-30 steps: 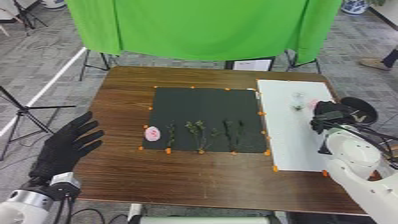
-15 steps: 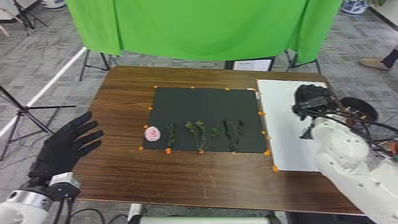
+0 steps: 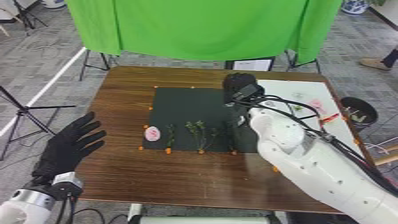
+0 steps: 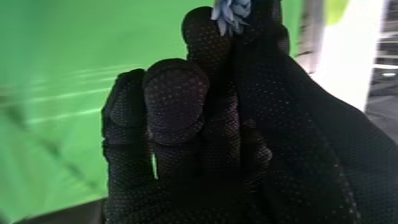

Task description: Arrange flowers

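A blue-grey flower (image 4: 233, 19) you saw cut off by the right wrist view's edge, white sheet (image 3: 289, 88) partly hidden behind your right arm (image 3: 306, 159), bin (image 3: 346, 105) contents (image 3: 357, 118) too small to tell

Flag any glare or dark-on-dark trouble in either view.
Head view: dark stems hard to pick out against the dark mat. Right wrist view: a strip beside the right hand blown out to white, faint pale streaks across the green backdrop.
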Robot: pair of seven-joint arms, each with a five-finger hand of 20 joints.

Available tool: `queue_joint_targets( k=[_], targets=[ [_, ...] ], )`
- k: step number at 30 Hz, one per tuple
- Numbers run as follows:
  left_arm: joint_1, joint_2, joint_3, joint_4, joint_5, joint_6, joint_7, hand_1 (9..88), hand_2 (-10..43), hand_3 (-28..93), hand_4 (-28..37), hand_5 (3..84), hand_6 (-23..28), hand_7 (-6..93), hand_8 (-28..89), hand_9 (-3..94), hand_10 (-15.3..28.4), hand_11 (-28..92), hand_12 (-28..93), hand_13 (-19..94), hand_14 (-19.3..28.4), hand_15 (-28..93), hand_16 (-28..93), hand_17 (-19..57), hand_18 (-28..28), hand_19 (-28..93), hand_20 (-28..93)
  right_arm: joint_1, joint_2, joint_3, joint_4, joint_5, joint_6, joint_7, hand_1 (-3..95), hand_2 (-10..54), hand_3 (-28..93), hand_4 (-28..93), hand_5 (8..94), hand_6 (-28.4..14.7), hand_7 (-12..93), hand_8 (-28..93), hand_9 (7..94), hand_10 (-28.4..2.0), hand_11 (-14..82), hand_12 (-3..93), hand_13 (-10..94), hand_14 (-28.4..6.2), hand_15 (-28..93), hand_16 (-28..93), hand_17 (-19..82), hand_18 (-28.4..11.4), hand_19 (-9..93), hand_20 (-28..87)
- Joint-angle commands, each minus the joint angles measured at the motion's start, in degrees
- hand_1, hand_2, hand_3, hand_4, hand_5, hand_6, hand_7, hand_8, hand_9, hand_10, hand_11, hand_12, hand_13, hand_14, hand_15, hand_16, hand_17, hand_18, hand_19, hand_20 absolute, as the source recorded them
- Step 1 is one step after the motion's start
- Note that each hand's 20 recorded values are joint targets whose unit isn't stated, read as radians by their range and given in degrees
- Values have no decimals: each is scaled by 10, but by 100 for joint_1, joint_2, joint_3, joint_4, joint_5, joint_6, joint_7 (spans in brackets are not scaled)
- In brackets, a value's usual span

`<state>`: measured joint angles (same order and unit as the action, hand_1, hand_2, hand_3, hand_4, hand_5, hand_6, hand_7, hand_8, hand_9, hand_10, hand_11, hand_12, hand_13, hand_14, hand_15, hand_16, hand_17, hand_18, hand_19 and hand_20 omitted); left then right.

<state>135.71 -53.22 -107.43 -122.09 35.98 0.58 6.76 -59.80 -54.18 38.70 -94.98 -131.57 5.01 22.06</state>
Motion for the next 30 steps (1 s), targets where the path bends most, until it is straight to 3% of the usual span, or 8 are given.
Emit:
queue_joint_targets(
  k=[1, 17, 30],
  targets=[
    [30, 12, 58, -8, 4, 75, 7, 244, -11, 699, -283, 272, 42, 188, -105, 230, 114, 195, 176, 171, 162, 323, 0, -100, 202, 390, 110, 475, -1193, -558, 508, -214, -157, -266, 475, -95, 871, -283, 713, 33, 457, 29, 877, -44, 134, 478, 736, -25, 614, 426, 273, -187, 751, 490],
    [3, 117, 142, -54, 28, 180, 142, 244, -12, 700, -283, 272, 42, 188, -106, 229, 114, 193, 176, 171, 162, 323, 0, -100, 201, 389, 110, 903, -2375, -1075, 1742, -493, -145, -273, 476, -95, 869, -283, 712, 33, 456, 26, 876, -42, 133, 478, 736, -25, 615, 428, 274, -186, 753, 490],
    [-16, 130, 177, -43, 25, 188, 191, 243, -12, 700, -283, 272, 42, 188, -105, 229, 114, 193, 177, 170, 162, 324, 0, -100, 202, 390, 110, 923, -2479, -1135, 2183, -854, -75, -145, 480, -95, 858, -283, 704, 37, 458, 18, 873, -41, 127, 473, 735, -26, 618, 428, 274, -185, 754, 490]
  ],
)
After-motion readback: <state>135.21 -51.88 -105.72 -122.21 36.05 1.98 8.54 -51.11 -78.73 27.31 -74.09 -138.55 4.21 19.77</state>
